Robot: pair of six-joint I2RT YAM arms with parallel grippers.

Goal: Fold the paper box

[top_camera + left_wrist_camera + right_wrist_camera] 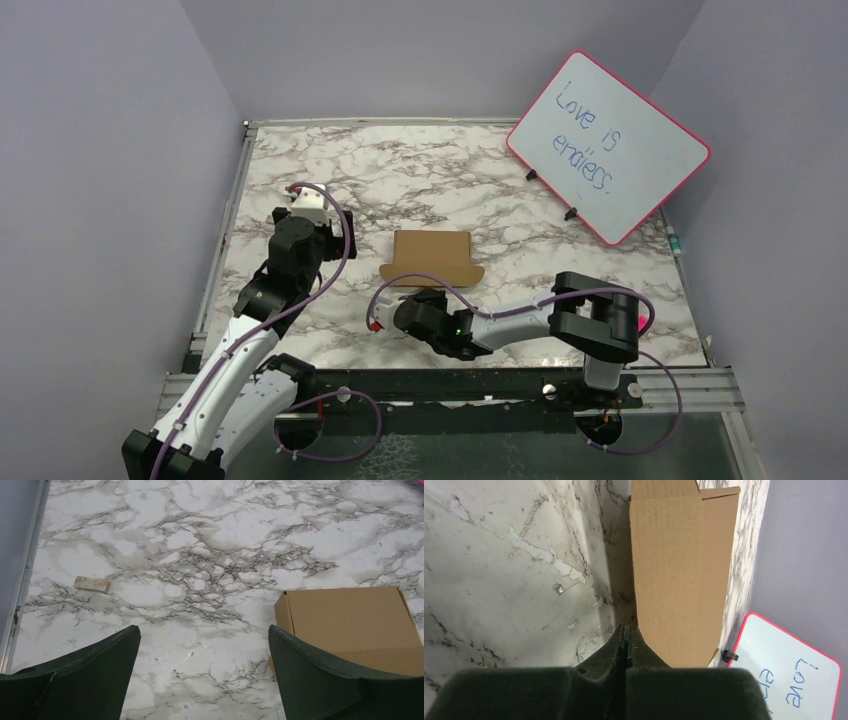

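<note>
Grey-veined white marble table (420, 180) carries everything. A pink-rimmed white whiteboard (607, 147) with blue handwriting leans beyond the box and to its right, well apart from it. The plain brown cardboard paper box (432, 255) lies low on the table, an oblong body with a wider eared flap spread on its near side. Its long axis runs left-right in the top view. In the left wrist view a short side wall looks raised at the box's left end, so I'd judge it partly folded, not finished. The black right gripper (624, 628) is at the box's near edge, right by the flap, with both fingers pressed together into one seam. No cardboard shows between them, and I can't tell whether the tip touches the flap or sits just beside it. From those jaws the box lies straight ahead and slightly to the side, its brown face (679, 570) filling the view past the tip. The black left gripper (202, 630) sits off the box's left end with its fingers spread wide around bare marble, the box corner (350, 620) just past its right finger. The right arm is nearer — it's likely the one to work the near flap, and the left could brace the left end. A small tan oblong scrap (92, 583) lies well left of the box, apart from it.
</note>
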